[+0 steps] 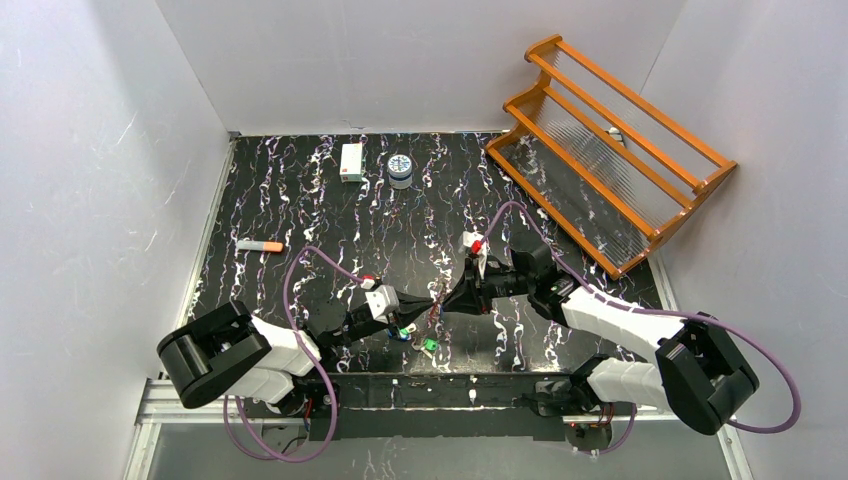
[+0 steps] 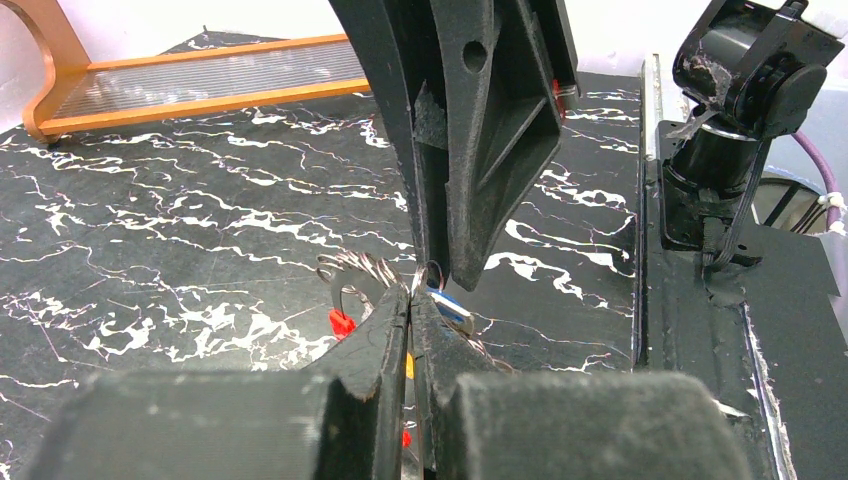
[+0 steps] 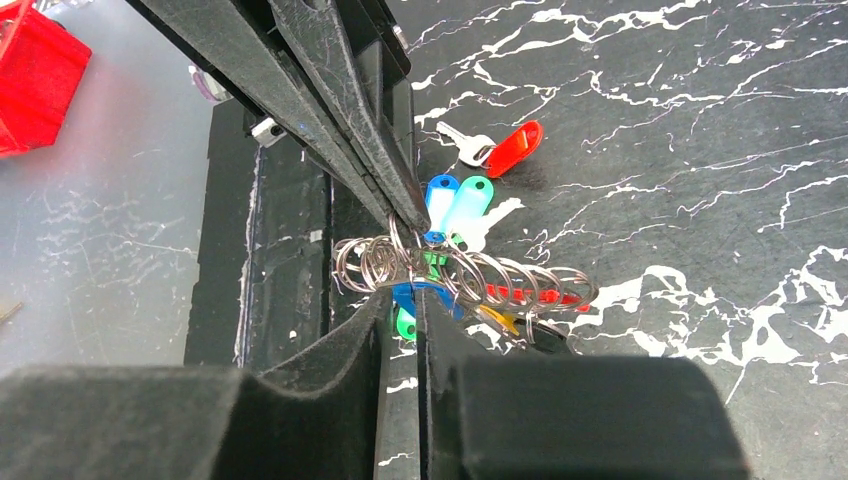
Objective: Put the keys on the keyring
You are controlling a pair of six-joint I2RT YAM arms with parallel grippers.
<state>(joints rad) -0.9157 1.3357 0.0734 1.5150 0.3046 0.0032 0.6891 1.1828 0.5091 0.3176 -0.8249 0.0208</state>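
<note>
Silver wire coils of the keyring [image 3: 470, 275] hang well above the table [image 1: 300, 200] near its front edge, between the two arms, with coloured caps of threaded keys beneath them.

**Grip state**
- The left gripper [image 2: 412, 300] is pressed fully together, pinching the ring wire at its tips.
- The right gripper [image 3: 402, 295] meets it tip to tip from the opposite side. Its fingers are drawn nearly together on the same bunch. Whether they hold the wire or a cap beside it cannot be told with certainty, as the fingers hide the contact point.

**Loose keys**
- A blue-capped key [image 3: 440, 198] and a green-capped key [image 3: 468, 205] lie side by side on the table, just beyond the ring.
- A red-capped key [image 3: 505, 148] lies a little farther out. None of the three is threaded yet.

**Farther back**
- An orange-tipped marker [image 1: 260, 245] lies toward the left.
- A white box [image 1: 351, 162] and a small jar [image 1: 400, 170] stand at the far edge.
- A wooden rack [image 1: 610, 150] leans in the far right corner.

**Hazards**
- Slip: the wire is thin and smooth, so a small twist from either arm may pull it out of a pinch and drop the bunch onto the loose keys, tangling them.
- Collision: the fingertips are almost touching, so any closing motion risks contact.
- Overstretch: opposed pulling may spring the coils open.
- Both grippers are occupied, so one must release before fetching a key, which leaves the ring on a single hold.
</note>
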